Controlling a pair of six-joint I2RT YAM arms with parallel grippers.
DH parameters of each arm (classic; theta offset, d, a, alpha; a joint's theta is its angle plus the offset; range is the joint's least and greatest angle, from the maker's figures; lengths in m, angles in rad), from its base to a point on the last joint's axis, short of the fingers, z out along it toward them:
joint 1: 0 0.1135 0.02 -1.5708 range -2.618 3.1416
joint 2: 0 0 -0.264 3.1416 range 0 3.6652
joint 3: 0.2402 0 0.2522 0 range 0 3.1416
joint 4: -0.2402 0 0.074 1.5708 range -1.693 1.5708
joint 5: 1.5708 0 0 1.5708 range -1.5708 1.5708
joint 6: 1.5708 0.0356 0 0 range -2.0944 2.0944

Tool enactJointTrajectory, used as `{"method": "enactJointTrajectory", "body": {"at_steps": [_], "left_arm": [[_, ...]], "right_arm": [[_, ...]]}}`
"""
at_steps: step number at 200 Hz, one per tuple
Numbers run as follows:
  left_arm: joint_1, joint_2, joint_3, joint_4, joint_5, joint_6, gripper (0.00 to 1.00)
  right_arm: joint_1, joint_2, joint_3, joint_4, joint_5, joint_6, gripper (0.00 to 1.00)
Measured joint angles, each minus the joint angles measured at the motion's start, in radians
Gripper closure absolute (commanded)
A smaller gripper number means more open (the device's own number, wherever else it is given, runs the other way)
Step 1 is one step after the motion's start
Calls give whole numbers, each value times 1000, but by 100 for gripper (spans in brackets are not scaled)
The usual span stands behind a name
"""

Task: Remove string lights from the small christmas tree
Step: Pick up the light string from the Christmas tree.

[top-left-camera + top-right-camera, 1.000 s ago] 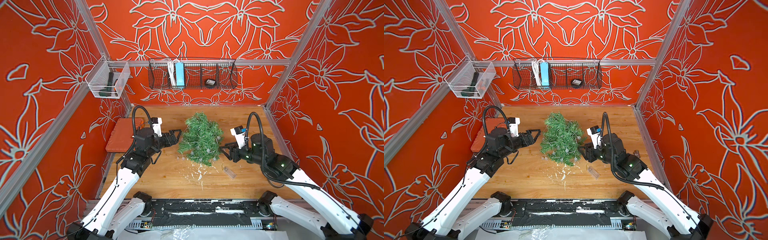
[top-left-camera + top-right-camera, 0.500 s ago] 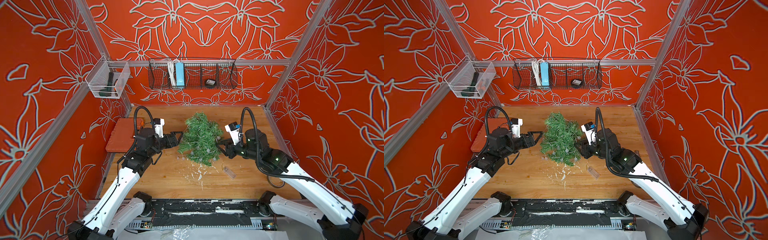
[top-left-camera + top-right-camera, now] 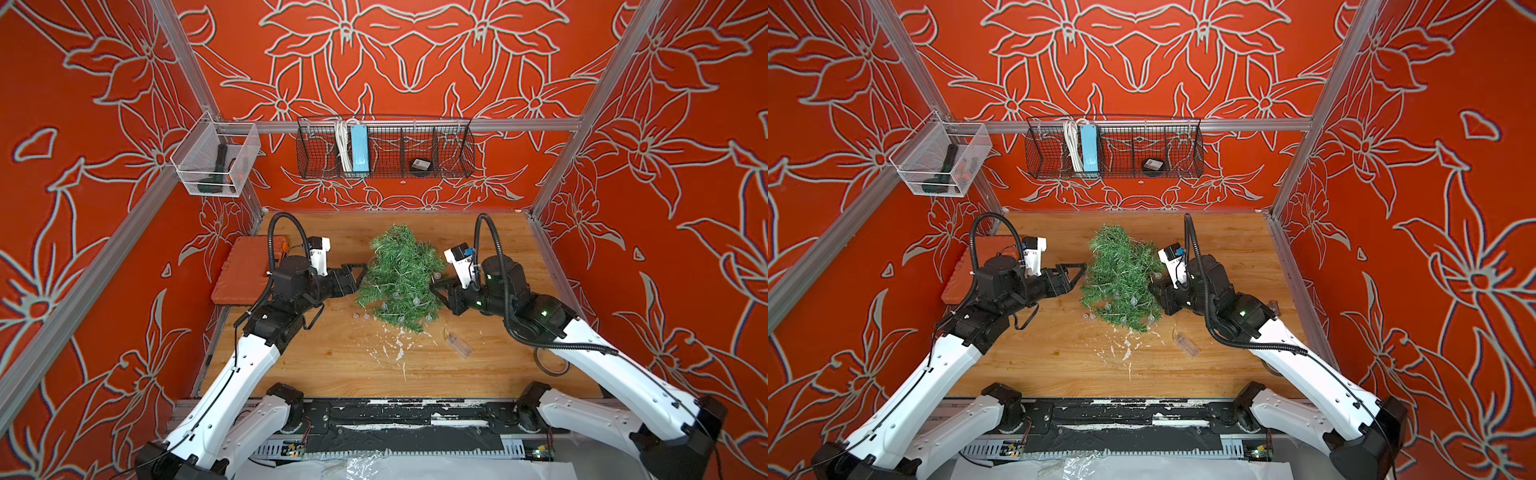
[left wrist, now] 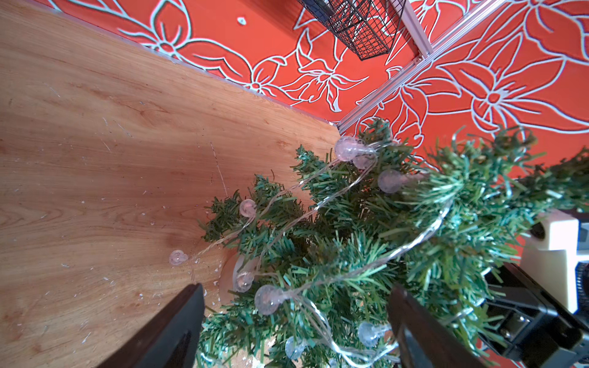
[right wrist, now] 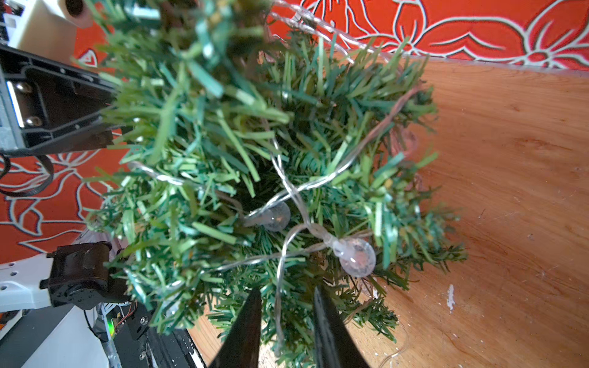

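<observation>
Wooden table (image 3: 332,353), left claw (image 4: 295,288) wide, right claw (image 5: 288,290) half-closed astride string lights (image 5: 357,258)

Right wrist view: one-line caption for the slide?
Right tool, jaws apart, straddling a wire of the string lights draped on the small christmas tree.

Red walls (image 3: 415,50) with white flower outlines enclose a wooden floor (image 3: 316,365); a wire basket (image 3: 453,145) hangs behind.

Your robot lab test cell, aluminium frame rails (image 3: 519,124), red floral wall panels (image 3: 415,54), wooden tabletop (image 3: 353,365) lower centre, wire basket (image 3: 453,141) upper centre.
</observation>
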Motion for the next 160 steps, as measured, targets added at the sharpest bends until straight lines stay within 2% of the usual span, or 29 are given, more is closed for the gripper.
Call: {"method": "enactJointTrajectory", "body": {"at_steps": [44,78,127,160], "left_arm": [[0,0,0,0,13,0,13],[0,0,0,0,23,-1,13],[0,0,4,-3,35,-3,13],[0,0,42,-5,48,-4,13]], "right_arm": [[0,4,11,-1,2,-13,94],[0,2,40,-1,4,-16,100],[0,-24,56,-18,42,-21,100],[0,-43,127,-55,79,-44,100]]}}
